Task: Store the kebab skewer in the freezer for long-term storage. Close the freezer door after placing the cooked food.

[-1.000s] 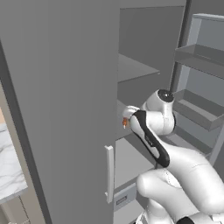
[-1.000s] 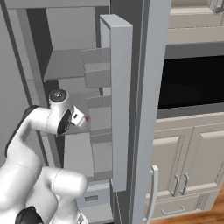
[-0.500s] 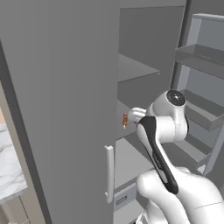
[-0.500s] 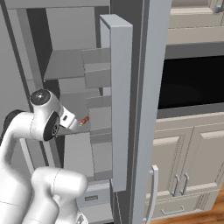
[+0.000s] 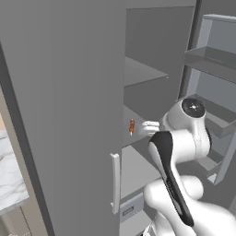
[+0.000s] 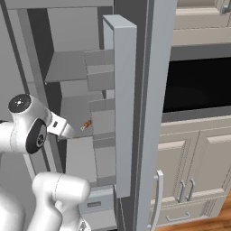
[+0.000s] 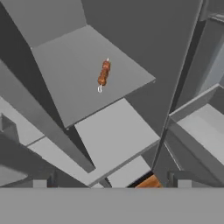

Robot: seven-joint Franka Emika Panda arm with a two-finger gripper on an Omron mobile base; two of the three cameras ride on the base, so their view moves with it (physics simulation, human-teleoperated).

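Orange-brown chunks on a thin stick — the kebab skewer (image 7: pixel 103 75) lies flat on a grey shelf (image 7: pixel 78 92) inside the freezer (image 5: pixel 152 55), clear of the robot's grip. The gripper (image 5: pixel 146 128) has backed well away from it with its fingers spread wide apart, holding nothing. The freezer door (image 6: pixel 124 103) stands open — its inner bins face the shelves
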